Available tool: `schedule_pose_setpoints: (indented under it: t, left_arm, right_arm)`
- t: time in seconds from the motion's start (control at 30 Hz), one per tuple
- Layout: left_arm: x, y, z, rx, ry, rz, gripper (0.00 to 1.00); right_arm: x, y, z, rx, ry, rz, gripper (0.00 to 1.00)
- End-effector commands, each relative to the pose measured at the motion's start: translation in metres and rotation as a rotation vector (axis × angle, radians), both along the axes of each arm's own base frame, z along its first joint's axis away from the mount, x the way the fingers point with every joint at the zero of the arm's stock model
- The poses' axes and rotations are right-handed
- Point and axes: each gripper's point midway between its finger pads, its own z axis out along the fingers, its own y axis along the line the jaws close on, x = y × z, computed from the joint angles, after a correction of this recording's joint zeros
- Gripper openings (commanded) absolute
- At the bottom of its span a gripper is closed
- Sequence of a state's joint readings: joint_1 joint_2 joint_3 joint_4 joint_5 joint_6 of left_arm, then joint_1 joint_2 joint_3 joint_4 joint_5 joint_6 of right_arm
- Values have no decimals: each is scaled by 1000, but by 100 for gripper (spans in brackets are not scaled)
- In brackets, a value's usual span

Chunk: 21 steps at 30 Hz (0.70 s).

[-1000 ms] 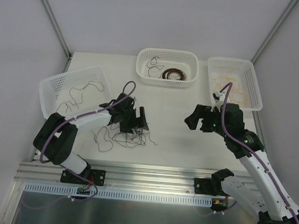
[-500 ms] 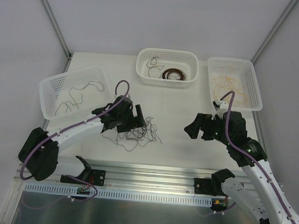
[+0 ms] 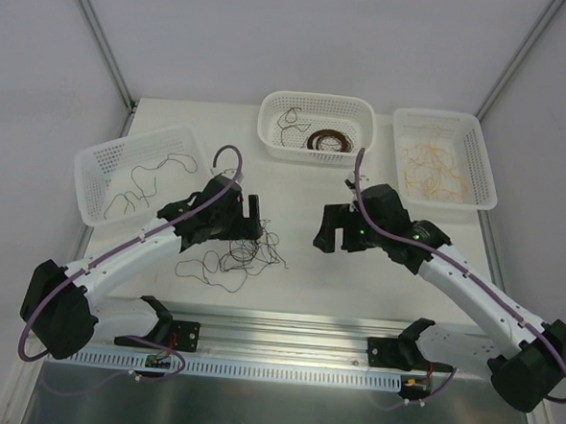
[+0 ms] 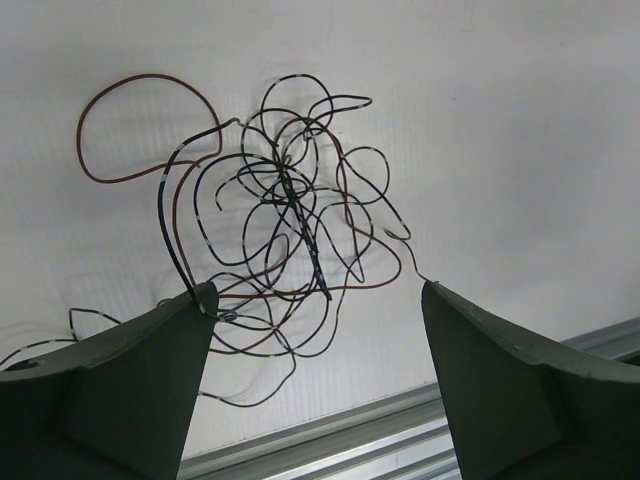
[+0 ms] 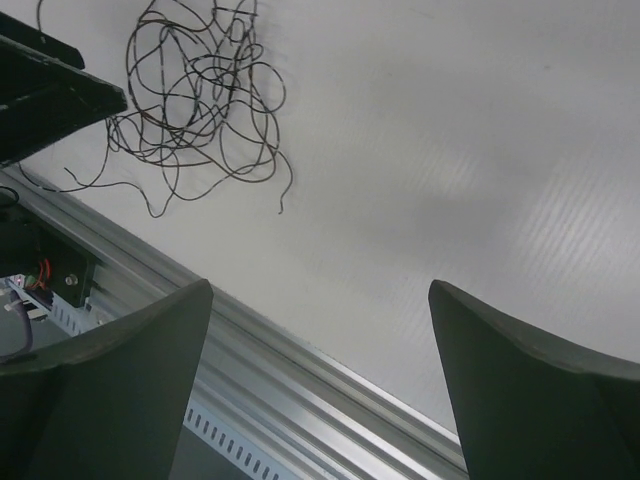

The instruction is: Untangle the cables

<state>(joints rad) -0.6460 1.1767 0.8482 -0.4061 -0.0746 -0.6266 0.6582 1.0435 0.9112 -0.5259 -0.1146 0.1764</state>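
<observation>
- On the table (image 3: 355,284), a little left of its middle, the cables (image 3: 242,256) lie in one loose clump of thin black and brown loops. A few strands trail left and toward the near rail (image 3: 285,329).
- At the clump's far edge hangs my left gripper (image 3: 249,218), its jaws spread wide and pinching nothing.
- From my left wrist, the clump (image 4: 285,230) lies ahead of the gap in that gripper (image 4: 318,295). One black strand runs right up to the tip of one finger (image 4: 150,370) (touching or not, I cannot tell). A single brown loop sticks out alone at one side.
- Right of the clump and apart from it, my right gripper (image 3: 331,236) points left toward it. Its jaws are likewise spread, with nothing between them.
- From my right wrist, the clump (image 5: 200,90) sits far off in a corner, and only bare table and rail show between my fingers (image 5: 100,380).
- Along the far side stand three white baskets:
  - The left basket (image 3: 93,176) holds a few dark strands.
  - The middle basket (image 3: 269,125) holds a brown coil and a dark strand.
  - The right basket (image 3: 483,167) holds yellow-tan strands.
</observation>
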Motion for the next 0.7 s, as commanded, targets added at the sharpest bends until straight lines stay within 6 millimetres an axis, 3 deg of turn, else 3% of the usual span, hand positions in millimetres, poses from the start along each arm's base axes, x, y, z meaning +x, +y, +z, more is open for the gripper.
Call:
schedule_pose_setpoints:
  t: [0.0, 0.17, 0.2, 0.43, 0.67]
  left_arm:
    - [7, 12, 7, 73, -38, -12, 83]
    - [13, 40, -14, 88, 28, 92, 77]
    - [12, 38, -17, 60, 59, 101, 75]
    - [6, 42, -44, 24, 185, 179, 61]
    - [8, 50, -45, 18, 191, 216, 49]
  right_arm:
    - [17, 31, 40, 66, -101, 3, 94]
    - [25, 52, 30, -6, -79, 112, 94]
    - [27, 55, 36, -2, -88, 129, 94]
    - [24, 80, 28, 50, -79, 273, 94]
    - [15, 89, 26, 78, -72, 353, 93]
